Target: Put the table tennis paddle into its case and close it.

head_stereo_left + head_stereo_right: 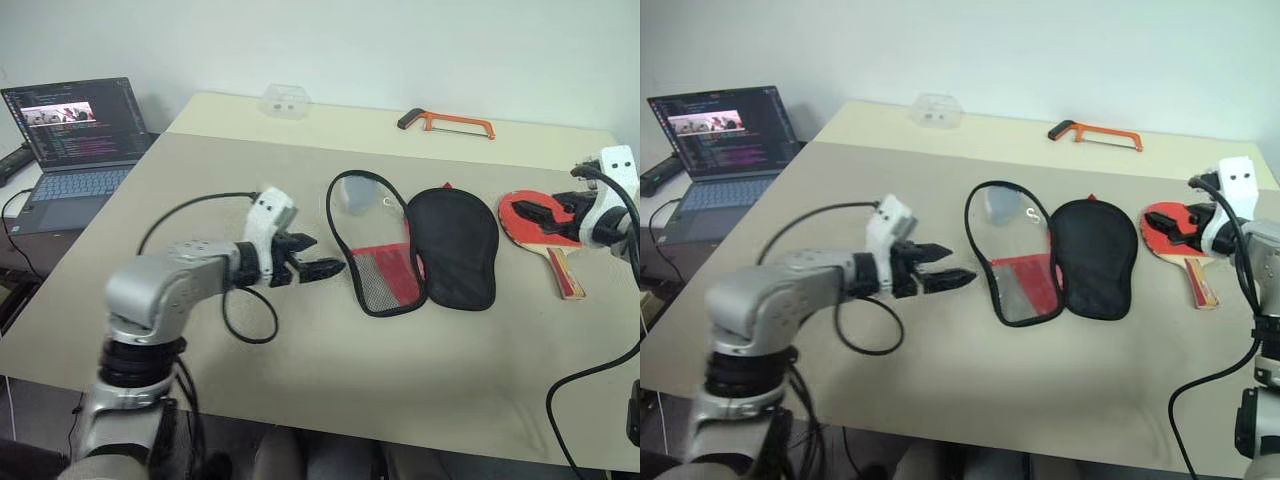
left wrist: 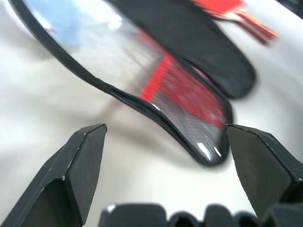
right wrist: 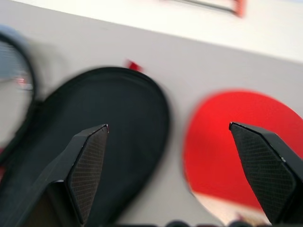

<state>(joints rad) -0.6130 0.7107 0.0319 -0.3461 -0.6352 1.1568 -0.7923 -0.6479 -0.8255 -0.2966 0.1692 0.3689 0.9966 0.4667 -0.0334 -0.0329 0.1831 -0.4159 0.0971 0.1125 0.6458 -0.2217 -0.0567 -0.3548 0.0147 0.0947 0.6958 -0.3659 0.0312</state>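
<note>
Status: case [image 1: 420, 250] is unzipped and lying splayed flat on the worktop [image 1: 300, 380]. It has two halves side by side: one shows clear/red/mesh, the other plain black fabric. The opening step looks done.

Left gripper [image 1: 318, 257]: fingers spread wide, holding nothing. It hovers just beside the mesh half's outer edge, with a gap between them. In the left wrist view the narrow tip of that half [image 2: 208, 151] sits just ahead, between the two fingers, no contact.

Right gripper [image 1: 1185, 228]: fingers also wide, empty. It's over the red face of the table tennis paddle [image 1: 545, 235]; I can't tell from the head views whether it touches the rubber. In the right wrist view the paddle face is ahead by one finger and the black half of the case by the other, bare worktop between them.

The paddle is flat on the worktop, red face up. It lies just beyond the case's black half on the right gripper's side, apart from it, handle pointing toward the near edge.

Left to do, by my read: grasp the paddle, lay it in the open case, fold one half over, run the zip. So nothing is inserted yet and we're early in the task.

An orange hacksaw [image 1: 447, 123] and a laptop [image 1: 70, 140] are well away from both grippers, not in play.
</note>
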